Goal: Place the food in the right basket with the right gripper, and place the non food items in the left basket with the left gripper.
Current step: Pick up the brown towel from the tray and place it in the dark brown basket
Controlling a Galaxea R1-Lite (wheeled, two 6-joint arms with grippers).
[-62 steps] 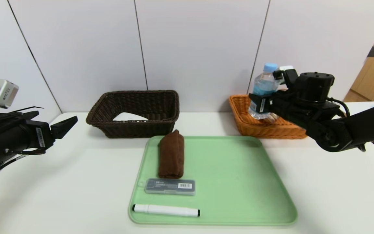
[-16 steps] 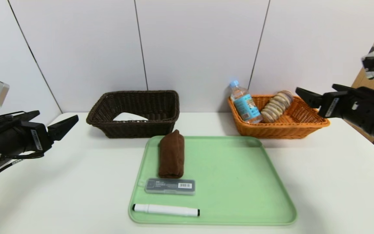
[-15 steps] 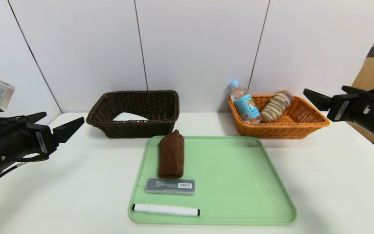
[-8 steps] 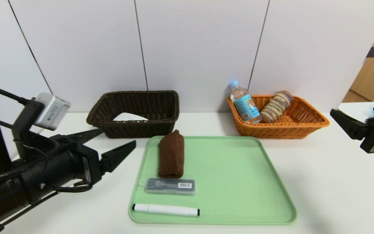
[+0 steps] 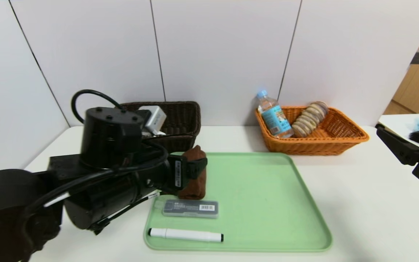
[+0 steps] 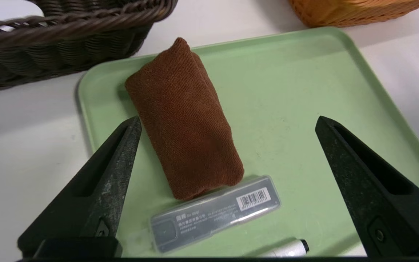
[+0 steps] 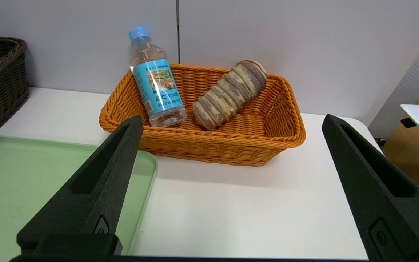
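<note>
Two grippers showed: left gripper, fingers spread wide, hung over the rolled brown towel on the green tray, near the dark basket. Grey case and white marker lay nearer on the tray. Bottle and biscuits sat in the orange basket; right gripper, fingers apart, idled at far right.

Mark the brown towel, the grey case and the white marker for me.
brown towel [image 6: 184,123], left wrist view, middle of the roll.
grey case [image 6: 215,214], left wrist view, centre of the lid.
white marker [image 5: 186,235], head view, mid barrel.
</note>
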